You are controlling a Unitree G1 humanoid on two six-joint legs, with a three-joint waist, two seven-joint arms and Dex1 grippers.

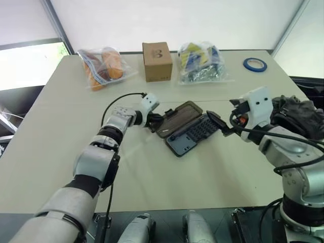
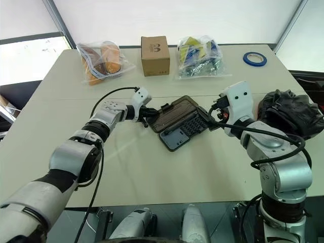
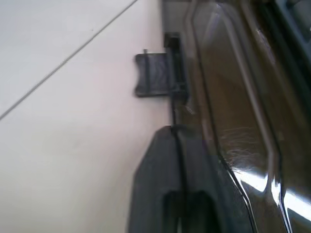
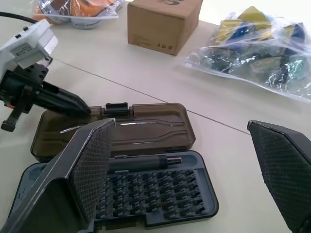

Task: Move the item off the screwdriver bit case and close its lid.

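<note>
Black leather baseball glove [image 2: 289,112] off the case, lying at the table's [image 2: 152,167] right edge, behind the right arm. Screwdriver bit case [image 4: 155,194] open mid-table, rows of small bits showing, a driver handle along its upper edge. Smoky-brown lid [image 4: 121,128] flat on the table beside the base, hinged along the shared edge, its small black latch tab [image 3: 154,75] on the far edge. Left gripper [image 4: 80,108] pinched together, tips at the lid's outer edge just beside the tab; cannot tell whether the rim sits between them. Right gripper [image 4: 194,160] spread wide, hovering above the case's right side, holding nothing. At the table's far side: clear bag of orange goods [image 1: 104,67], brown cardboard box [image 1: 156,61], clear bag of yellow and blue goods [image 1: 201,62], blue tape roll [image 1: 254,65]
</note>
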